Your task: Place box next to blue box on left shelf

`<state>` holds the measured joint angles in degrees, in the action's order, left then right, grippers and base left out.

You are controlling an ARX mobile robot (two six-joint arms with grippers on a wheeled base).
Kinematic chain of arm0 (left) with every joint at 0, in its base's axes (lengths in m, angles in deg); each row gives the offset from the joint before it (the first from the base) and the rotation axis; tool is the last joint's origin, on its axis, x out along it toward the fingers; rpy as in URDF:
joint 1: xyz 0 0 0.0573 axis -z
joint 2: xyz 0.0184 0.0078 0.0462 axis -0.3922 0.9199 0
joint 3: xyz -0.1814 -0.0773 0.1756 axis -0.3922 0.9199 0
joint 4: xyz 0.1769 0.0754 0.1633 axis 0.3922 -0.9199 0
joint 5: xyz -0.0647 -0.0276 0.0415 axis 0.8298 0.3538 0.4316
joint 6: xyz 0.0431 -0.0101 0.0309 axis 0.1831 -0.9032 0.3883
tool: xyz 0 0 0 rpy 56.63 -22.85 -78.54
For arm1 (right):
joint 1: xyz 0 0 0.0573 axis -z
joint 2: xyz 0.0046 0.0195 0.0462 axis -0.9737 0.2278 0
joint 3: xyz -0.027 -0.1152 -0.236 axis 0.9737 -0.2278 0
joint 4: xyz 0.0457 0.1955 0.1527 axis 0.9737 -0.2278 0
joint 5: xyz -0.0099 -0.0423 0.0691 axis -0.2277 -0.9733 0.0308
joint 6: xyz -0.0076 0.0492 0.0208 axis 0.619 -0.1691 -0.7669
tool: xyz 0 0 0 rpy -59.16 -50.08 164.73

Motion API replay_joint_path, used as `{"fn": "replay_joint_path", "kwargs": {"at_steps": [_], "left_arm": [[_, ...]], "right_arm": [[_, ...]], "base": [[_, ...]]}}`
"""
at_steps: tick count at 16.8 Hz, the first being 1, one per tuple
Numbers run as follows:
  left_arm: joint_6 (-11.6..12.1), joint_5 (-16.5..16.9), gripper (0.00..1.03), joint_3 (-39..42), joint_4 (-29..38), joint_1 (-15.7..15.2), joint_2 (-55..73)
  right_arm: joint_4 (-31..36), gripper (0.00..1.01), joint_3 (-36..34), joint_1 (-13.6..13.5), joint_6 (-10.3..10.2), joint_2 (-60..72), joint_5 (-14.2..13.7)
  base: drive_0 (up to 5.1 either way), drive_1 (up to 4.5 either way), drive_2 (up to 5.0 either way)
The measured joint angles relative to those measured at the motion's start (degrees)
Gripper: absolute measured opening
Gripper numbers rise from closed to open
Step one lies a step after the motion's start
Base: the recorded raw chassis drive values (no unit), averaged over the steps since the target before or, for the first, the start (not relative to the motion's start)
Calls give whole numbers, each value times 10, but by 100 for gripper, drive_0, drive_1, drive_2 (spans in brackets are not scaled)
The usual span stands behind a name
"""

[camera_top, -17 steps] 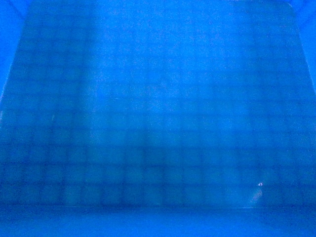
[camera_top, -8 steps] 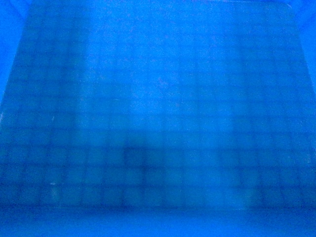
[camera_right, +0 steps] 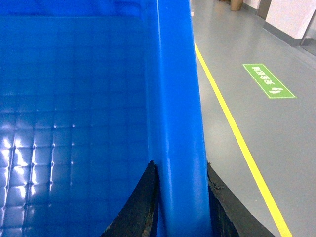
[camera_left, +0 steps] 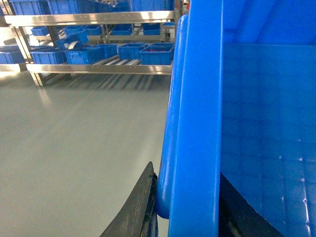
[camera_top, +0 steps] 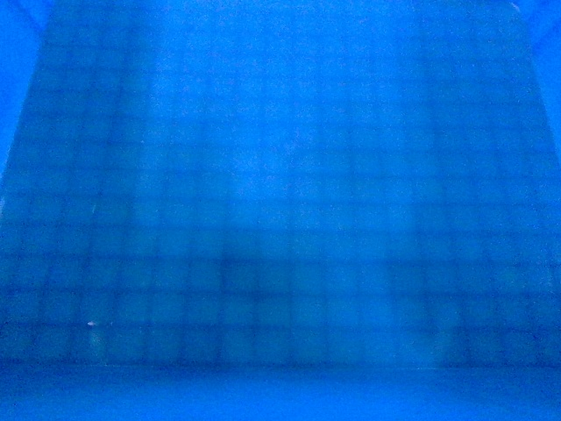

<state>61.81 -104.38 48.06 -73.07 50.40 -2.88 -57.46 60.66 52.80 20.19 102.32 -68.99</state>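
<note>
Change: the box [camera_top: 280, 210] floor grid is shifted slightly in the head view.
Surroundings: shelving [camera_left: 89, 44] with blue crates [camera_left: 148, 52] is seen beyond the left gripper [camera_left: 185, 217].
Grip: each side rim is clamped by the left gripper and the right gripper [camera_right: 180, 207].

Bright-blue plastic box [camera_top: 280, 210] with grid-patterned floor fills the head view, its smooth rim walls rising at left and right

Box [camera_top: 280, 210] floor slightly higher in view.

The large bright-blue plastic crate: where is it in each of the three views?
Head: the large bright-blue plastic crate fills the whole picture.
Left wrist: its rim and inner wall take the right half.
Right wrist: it takes the left and centre.
Shared landmark: its grid-patterned floor.
</note>
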Motion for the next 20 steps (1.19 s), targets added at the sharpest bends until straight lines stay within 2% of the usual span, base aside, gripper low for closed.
{"fn": "replay_joint_path", "kwargs": {"at_steps": [20], "left_arm": [[0, 0, 20, 0, 1, 0, 2]], "right_arm": [[0, 18, 0, 0, 0, 2, 0]], "base": [[-1, 421, -423]]}}
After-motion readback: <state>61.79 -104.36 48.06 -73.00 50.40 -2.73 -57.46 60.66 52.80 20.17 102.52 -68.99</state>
